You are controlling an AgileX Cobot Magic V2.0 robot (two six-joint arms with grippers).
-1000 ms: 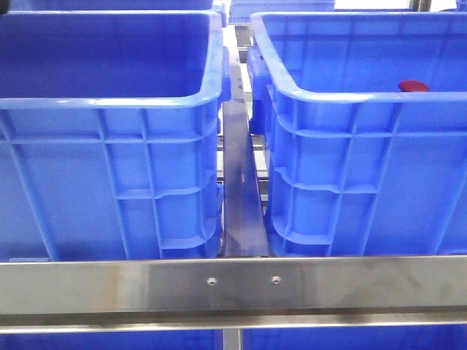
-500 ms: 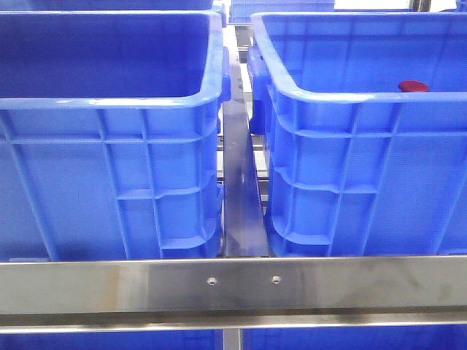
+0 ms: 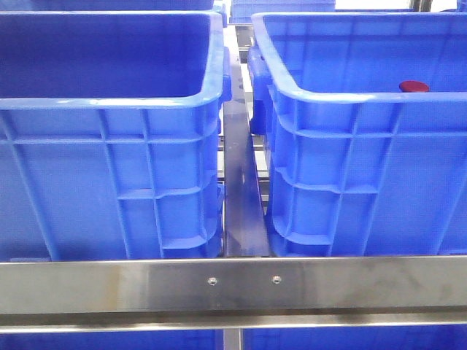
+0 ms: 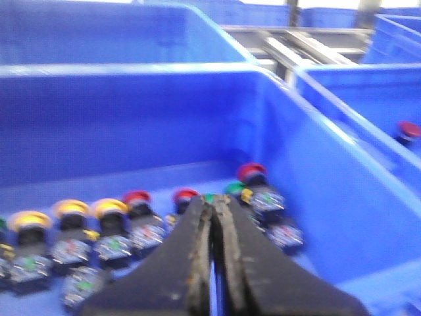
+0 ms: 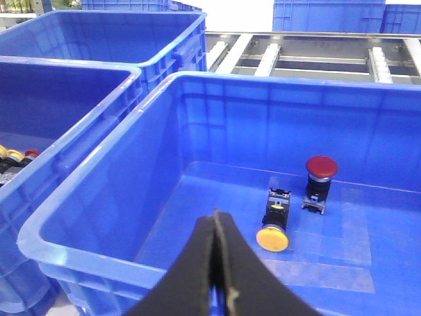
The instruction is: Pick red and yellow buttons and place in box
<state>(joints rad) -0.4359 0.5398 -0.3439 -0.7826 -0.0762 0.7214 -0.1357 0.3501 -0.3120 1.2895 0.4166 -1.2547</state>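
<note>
Buttons (image 4: 99, 227), red- and yellow-capped, crowd along the floor of the left crate (image 4: 131, 69), while one red button (image 5: 321, 172) and one yellow button (image 5: 273, 230) already lie in the box (image 5: 92, 260). Both the left gripper (image 4: 212, 217) and right gripper (image 5: 216, 227) hang closed, holding nothing. For a clean pick, I judge the left should open wide, then descend squarely over a single cap clear of its neighbours.

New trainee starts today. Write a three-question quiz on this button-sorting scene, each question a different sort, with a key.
1. True or false: the right end effector is shut and holds nothing.
2. How many buttons lie in the right crate?
3. The yellow button there is: A) upright B) on its side C) on the rim.

Key: 1 true. 2 two: the yellow one and a red button. 3 B.
</note>
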